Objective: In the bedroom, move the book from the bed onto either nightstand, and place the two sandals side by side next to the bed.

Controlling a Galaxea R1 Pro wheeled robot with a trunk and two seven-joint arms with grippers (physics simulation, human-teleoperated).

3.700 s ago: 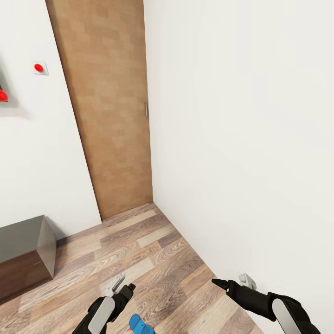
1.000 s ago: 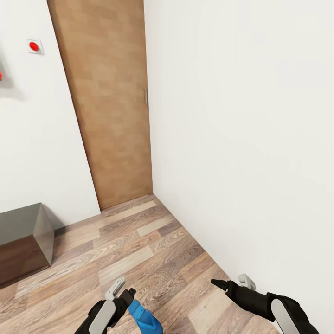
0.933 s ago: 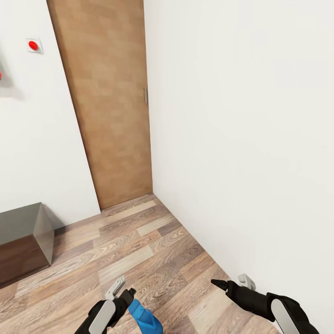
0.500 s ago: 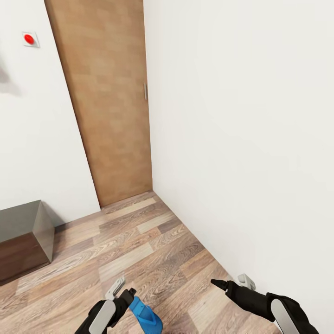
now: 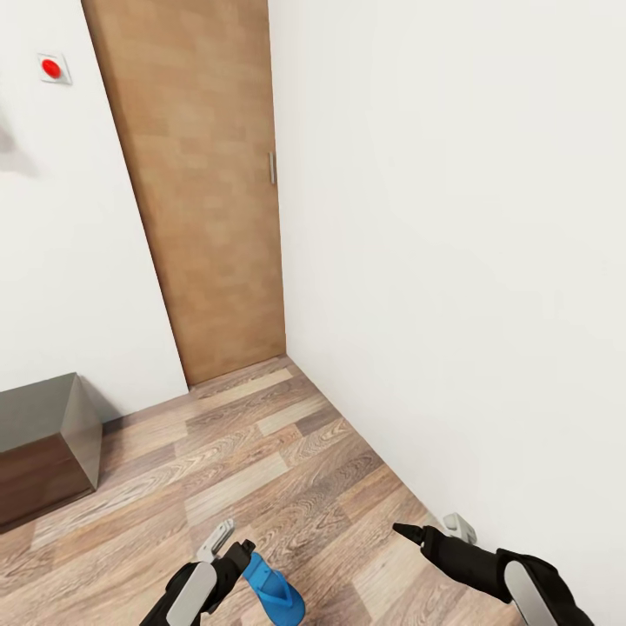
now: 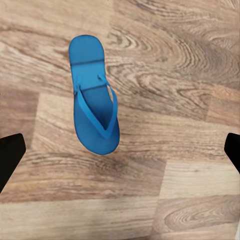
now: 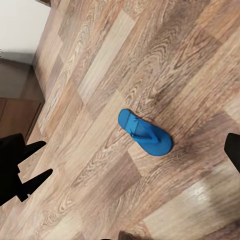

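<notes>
Where head view crops it, whole sandal (image 6: 93, 97) wrist-side

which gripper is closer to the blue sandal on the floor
Left. The left gripper hangs open right over the sandal; the right gripper is open, off toward the wall.

Wooden door (image 5: 209, 191) with slim handle (image 5: 271, 169); red wall button (image 5: 52, 68); white wall (image 5: 452, 243)

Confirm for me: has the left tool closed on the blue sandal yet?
No. In the left wrist view the sandal lies flat on the wood floor, with the left tool open above it.
</notes>
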